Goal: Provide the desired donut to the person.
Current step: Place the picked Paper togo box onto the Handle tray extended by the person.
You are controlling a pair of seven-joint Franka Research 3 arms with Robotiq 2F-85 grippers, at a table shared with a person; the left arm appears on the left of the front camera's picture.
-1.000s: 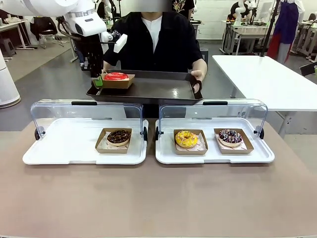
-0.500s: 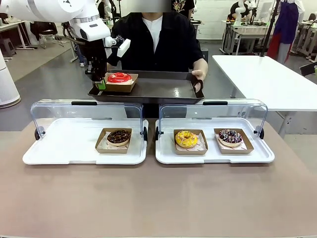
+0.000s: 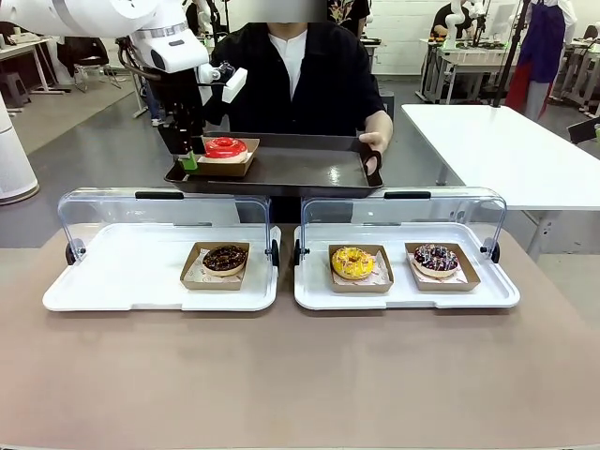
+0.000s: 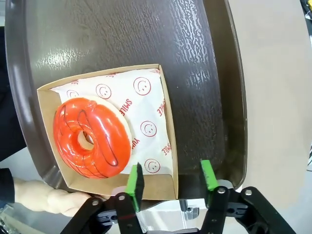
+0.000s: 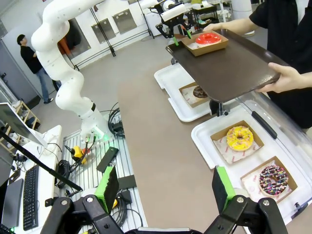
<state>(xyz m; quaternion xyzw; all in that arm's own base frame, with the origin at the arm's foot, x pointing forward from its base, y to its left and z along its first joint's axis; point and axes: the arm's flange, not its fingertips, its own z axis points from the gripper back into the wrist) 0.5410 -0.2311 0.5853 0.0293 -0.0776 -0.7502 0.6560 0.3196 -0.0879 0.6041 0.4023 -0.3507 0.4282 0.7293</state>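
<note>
Now, donut [image 4: 92, 139] rests on the tray [image 4: 204, 73].
Your left gripper [image 4: 171, 178] stands open astride the box [image 4: 170, 146] wall; lift straight up, clear of it, while the person [image 3: 323, 84] holds steady.

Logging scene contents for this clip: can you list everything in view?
table: one, brown, under the white trays
white trays: two, white, side by side
lids: two, clear, raised behind white trays
dark tray: one, dark brown, held by the person
boxes: four, brown, one under each donut
red donut: one, red, dark tray
chocolate donut: one, dark brown, left white tray
yellow donut: one, yellow, right white tray
sprinkled donut: one, dark, right white tray
person's hands: two, on the dark tray's ends
left tool: one, open, at the red donut's box
right tool: one, open, above the table
</note>
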